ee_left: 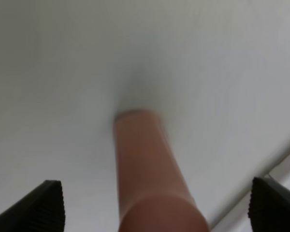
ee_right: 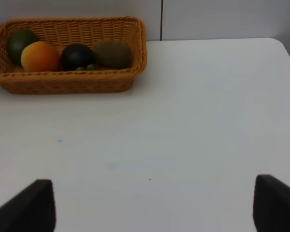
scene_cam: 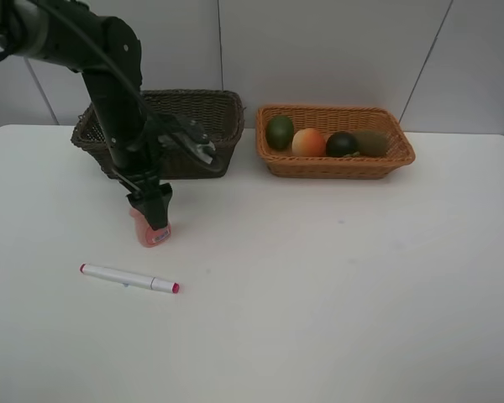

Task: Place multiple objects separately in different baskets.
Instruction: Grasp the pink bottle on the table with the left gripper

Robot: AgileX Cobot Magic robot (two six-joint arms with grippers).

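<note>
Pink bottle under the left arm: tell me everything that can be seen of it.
The pink bottle is a small salmon-pink cylinder, plastic by its look, with a paler label patch near its base. It appears to stand upright on the white table, in front of the dark basket. The open left gripper straddles its top, fingers clear of its sides. Its cap is hidden.

The left arm [scene_cam: 109, 84] is stretched out from the upper left and bent downward at the wrist. The left gripper [scene_cam: 151, 211] is pointed down, its jaws spread wide apart. The right gripper [ee_right: 153, 205] is held well above the table and angled forward, its jaws likewise spread wide.
</note>
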